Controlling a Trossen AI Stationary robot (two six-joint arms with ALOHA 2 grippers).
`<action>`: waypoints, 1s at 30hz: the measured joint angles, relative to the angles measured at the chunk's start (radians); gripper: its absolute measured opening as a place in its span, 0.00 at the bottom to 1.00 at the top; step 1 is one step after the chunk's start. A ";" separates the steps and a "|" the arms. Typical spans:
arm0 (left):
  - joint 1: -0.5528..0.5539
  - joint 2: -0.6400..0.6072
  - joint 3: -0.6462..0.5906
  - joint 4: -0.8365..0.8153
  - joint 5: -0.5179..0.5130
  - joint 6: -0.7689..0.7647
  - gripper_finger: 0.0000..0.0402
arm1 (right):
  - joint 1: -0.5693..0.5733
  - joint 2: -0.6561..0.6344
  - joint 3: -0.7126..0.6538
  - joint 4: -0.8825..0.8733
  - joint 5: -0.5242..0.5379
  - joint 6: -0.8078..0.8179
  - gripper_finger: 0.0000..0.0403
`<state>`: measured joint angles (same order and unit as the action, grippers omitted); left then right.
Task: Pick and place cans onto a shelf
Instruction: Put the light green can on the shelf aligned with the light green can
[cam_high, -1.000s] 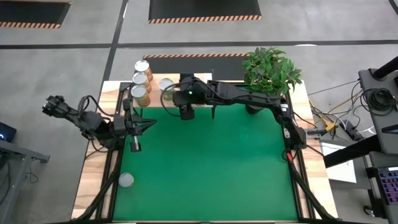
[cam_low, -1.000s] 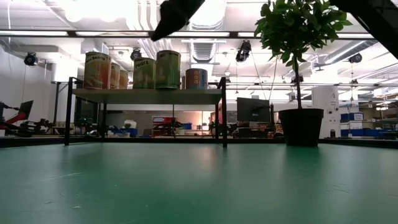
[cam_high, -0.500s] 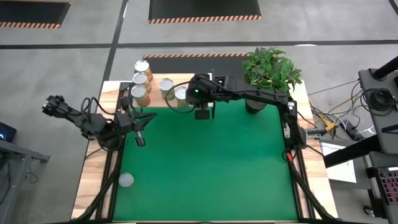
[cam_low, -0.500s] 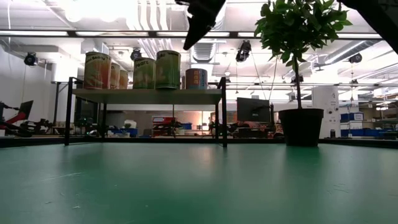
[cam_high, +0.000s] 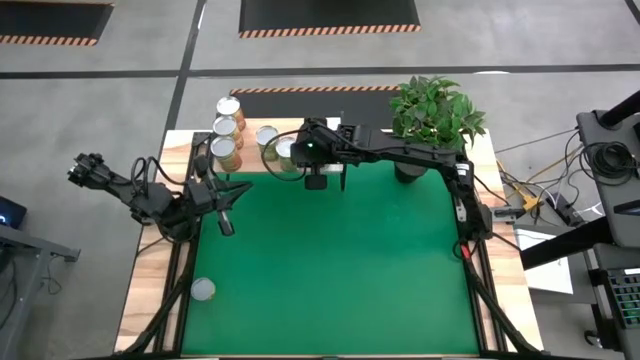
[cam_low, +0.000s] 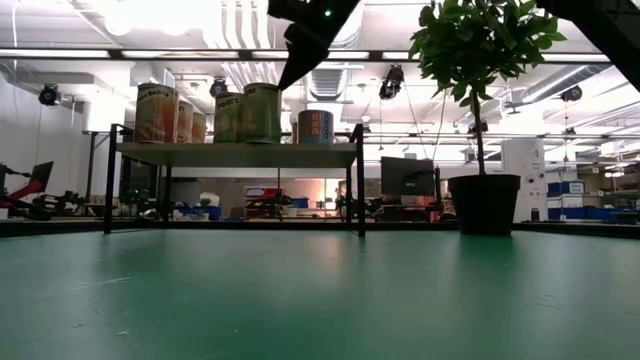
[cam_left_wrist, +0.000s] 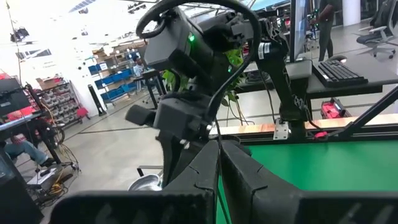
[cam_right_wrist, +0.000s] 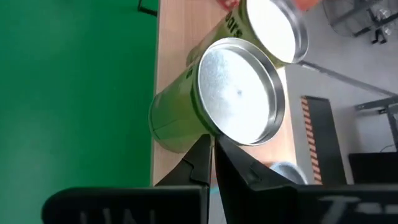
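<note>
Several cans stand on their bases on the shelf (cam_high: 250, 162) at the table's far left; the shelf also shows in the low view (cam_low: 230, 152). One more can (cam_high: 203, 290) stands on the green mat near the left front. My right gripper (cam_right_wrist: 213, 148) is shut, its tips at the upper edge of the green-labelled can (cam_right_wrist: 186, 118) on the shelf's near right part. In the low view that can (cam_low: 262, 112) appears with the gripper (cam_low: 285, 78) just above and to its right. My left gripper (cam_high: 226, 212) hovers shut at the mat's left edge, with nothing in it. My right gripper's shut fingertips (cam_right_wrist: 205, 144) meet the green can at its lid rim (cam_right_wrist: 214, 134), on the side toward the table's right. The fingers slant down from the right and near side. Nothing is between them. The can stands on the shelf.
A potted plant (cam_high: 430, 115) stands at the far right of the mat, its dark pot (cam_low: 483, 205) right of the shelf. The middle and near part of the green mat (cam_high: 340, 270) lies free. Wooden borders run along the table's left and right.
My right gripper has swung toward the table's right, then come back left and a little down against the green can. The can has slid slightly left along the shelf. My left gripper has turned a little in place.
</note>
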<state>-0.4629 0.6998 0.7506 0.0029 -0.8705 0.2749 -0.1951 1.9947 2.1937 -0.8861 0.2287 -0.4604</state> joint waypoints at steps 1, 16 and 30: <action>0.000 0.001 0.000 0.000 0.000 0.000 0.00 | 0.000 0.005 0.000 0.012 0.000 -0.006 0.02; 0.000 0.002 0.000 -0.047 -0.043 -0.034 0.00 | -0.013 0.020 -0.002 0.040 0.018 -0.051 0.02; 0.162 0.159 0.209 -0.503 -0.034 -0.304 0.00 | -0.010 -0.031 -0.002 -0.057 0.007 -0.055 0.02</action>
<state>-0.3006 0.8593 0.9597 -0.4999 -0.9044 -0.0291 -0.2054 1.9636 2.1918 -0.9429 0.2359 -0.5153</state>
